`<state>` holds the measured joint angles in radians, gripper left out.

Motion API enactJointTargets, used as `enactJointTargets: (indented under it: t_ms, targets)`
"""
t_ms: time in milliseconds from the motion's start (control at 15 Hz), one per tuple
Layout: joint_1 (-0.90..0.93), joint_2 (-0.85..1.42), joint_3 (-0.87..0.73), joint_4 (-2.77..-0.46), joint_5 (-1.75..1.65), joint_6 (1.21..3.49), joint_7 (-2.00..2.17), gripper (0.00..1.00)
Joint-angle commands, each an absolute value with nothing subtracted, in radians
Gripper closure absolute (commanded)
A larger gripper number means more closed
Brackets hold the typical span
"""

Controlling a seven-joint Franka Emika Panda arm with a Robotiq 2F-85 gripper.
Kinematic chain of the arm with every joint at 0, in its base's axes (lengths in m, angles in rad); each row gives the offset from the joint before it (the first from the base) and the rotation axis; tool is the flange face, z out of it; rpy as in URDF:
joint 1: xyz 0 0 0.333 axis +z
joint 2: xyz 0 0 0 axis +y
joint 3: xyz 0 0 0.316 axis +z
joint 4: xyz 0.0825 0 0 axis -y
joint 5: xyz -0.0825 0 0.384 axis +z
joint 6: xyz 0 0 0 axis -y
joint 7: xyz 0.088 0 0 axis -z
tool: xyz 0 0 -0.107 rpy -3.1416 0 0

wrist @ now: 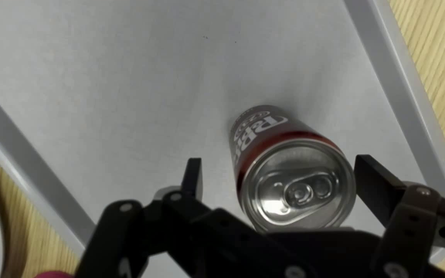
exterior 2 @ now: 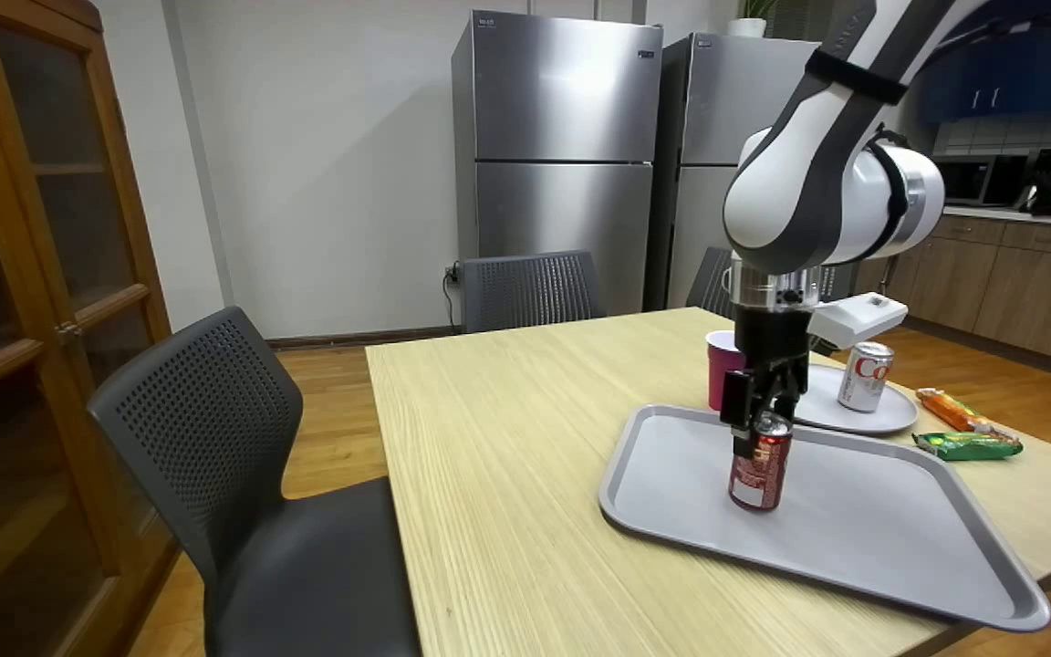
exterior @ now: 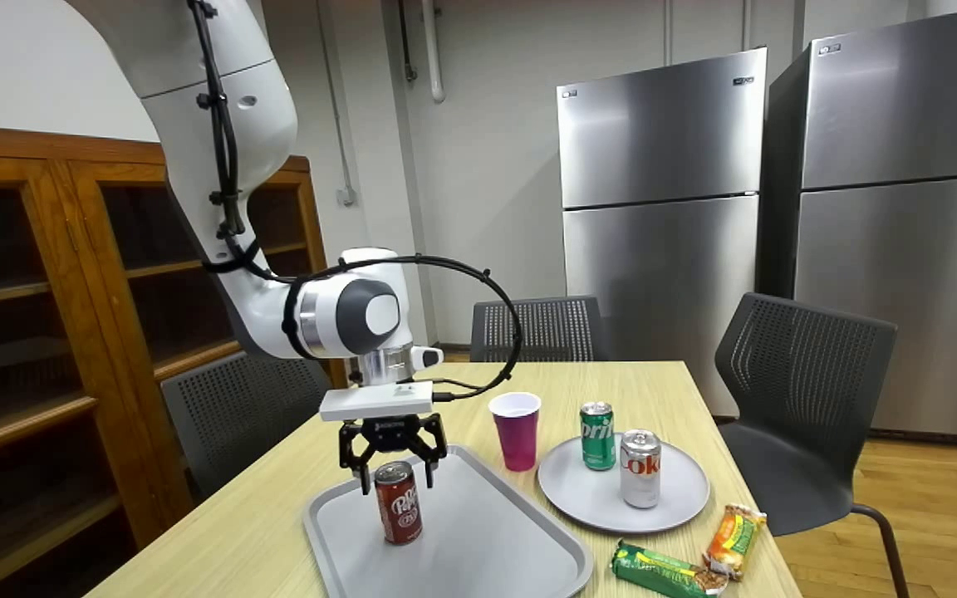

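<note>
Black and spread wide, the gripper hangs over the can, its jaws well apart and nothing clamped between them. Both fingers point down, one to either side of the can, and their tips seem to reach about the lid or slightly below it. The wrist view shows the can within that gap but off its middle: its lid is just beside the finger on the right of that view, and whether the two touch I cannot tell, while a strip of tray shows between the can and the opposite finger. Measured from the gripper's midline, then, the can lies to the side away from the plate.

Dark red, it stands upright, tab end up, so its long axis is vertical and roughly parallel with the fingers. On the grey tray it is nearer the long rim that faces away from the plate.

Past the opposite rim, on the pale table, stands a magenta cup. Next to it, the plate bears a green can and a silver can, both upright; beyond lie a green bar and an orange bar, their ends meeting.
</note>
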<state>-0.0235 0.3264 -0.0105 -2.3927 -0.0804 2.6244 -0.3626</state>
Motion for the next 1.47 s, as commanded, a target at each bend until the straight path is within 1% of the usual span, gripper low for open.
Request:
enactJointTargets:
  t_ms: [0,67,133,200,333,400,733,1400]
  targets:
    - [-0.026,0.329,0.001,-2.386,-0.108,2.630,-0.334,0.25]
    - [-0.026,0.329,0.001,-2.386,-0.109,2.632,-0.334,0.28]
    - [-0.026,0.328,0.003,-2.387,-0.107,2.631,-0.335,0.34]
    - [-0.026,0.328,0.004,-2.387,-0.107,2.631,-0.335,0.44]
    - [-0.027,0.328,0.006,-2.387,-0.104,2.629,-0.337,0.60]
    - [-0.029,0.326,0.009,-2.389,-0.101,2.628,-0.340,0.62]
    - [-0.033,0.272,0.013,-2.404,-0.093,2.595,-0.343,0.62]
    - [-0.087,0.230,-0.008,-2.318,-0.024,2.476,-0.341,0.62]
